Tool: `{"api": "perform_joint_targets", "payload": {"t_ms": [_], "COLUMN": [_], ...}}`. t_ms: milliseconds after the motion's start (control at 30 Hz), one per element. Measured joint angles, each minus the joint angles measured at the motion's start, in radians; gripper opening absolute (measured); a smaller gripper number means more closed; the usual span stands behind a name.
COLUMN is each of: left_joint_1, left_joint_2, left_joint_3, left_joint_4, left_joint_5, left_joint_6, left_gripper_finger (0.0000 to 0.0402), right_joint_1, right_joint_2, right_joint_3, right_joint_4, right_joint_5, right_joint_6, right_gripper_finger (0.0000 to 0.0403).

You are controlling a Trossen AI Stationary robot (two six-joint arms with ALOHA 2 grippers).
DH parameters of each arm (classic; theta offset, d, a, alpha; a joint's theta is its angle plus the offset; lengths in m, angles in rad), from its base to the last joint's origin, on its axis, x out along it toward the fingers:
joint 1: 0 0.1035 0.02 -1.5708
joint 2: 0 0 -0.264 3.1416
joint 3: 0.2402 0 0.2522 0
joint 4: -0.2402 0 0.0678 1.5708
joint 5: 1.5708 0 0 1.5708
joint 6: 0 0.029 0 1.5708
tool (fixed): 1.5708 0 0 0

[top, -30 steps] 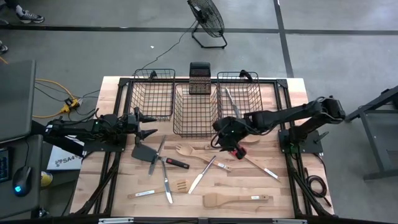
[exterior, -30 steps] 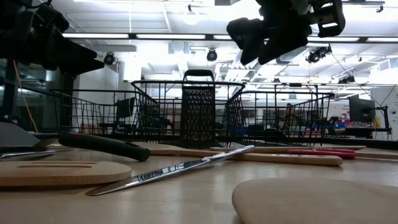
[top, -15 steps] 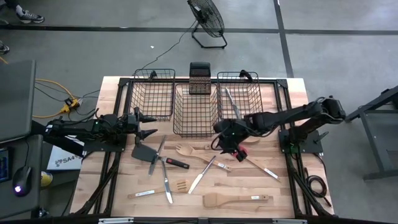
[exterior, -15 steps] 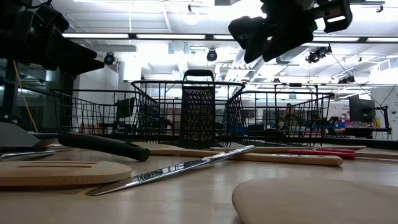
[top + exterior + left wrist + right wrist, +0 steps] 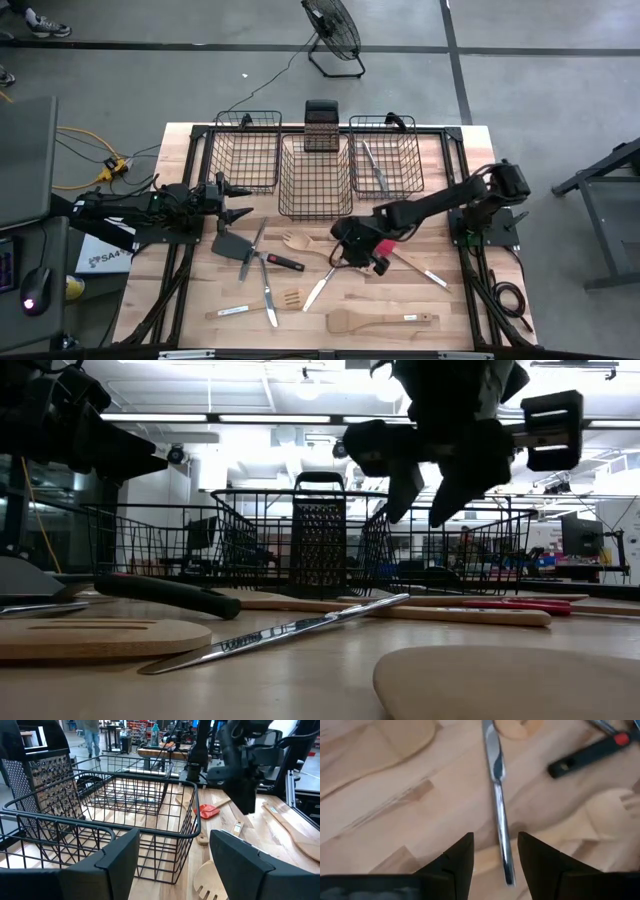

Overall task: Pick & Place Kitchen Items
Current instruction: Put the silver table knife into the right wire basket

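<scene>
Our right gripper [image 5: 352, 252] has swung from beside the black wire baskets [image 5: 315, 175] toward the slim silver metal knife [image 5: 322, 283].
Its fingers [image 5: 457, 860] stand partly apart, empty, above the knife; our left gripper [image 5: 238, 200] waits partly open, holding nothing.

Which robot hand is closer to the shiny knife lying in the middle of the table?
The right. The right gripper hangs just above the knife, open. The left gripper waits, open, by the left basket, farther away.
</scene>
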Motion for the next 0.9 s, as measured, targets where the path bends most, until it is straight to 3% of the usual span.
{"api": "perform_joint_targets", "payload": {"t_ms": [167,433,533,733,900], "left_joint_1": [0.000,0.000,0.000,0.000,0.000], "left_joint_2": [0.000,0.000,0.000,0.000,0.000], "left_joint_3": [0.000,0.000,0.000,0.000,0.000], "left_joint_4": [0.000,0.000,0.000,0.000,0.000], "left_joint_5": [0.000,0.000,0.000,0.000,0.000], "left_joint_6": [0.000,0.000,0.000,0.000,0.000], "left_gripper_finger": [0.0237,0.0237,0.0237,0.0237,0.0237], "right_joint_1": [0.031,0.048,0.048,0.048,0.044], "right_joint_2": [0.063,0.207,0.239,0.277,0.277], "right_joint_3": [0.035,0.200,0.208,0.207,0.207], "right_joint_4": [0.026,-0.015,-0.049,-0.085,-0.072], "right_joint_5": [-0.014,0.002,0.003,0.103,0.109], "right_joint_6": [-0.027,-0.039,-0.044,-0.122,-0.123], "right_gripper_finger": [0.0150,0.0199,0.0207,0.0208,0.0208]}}
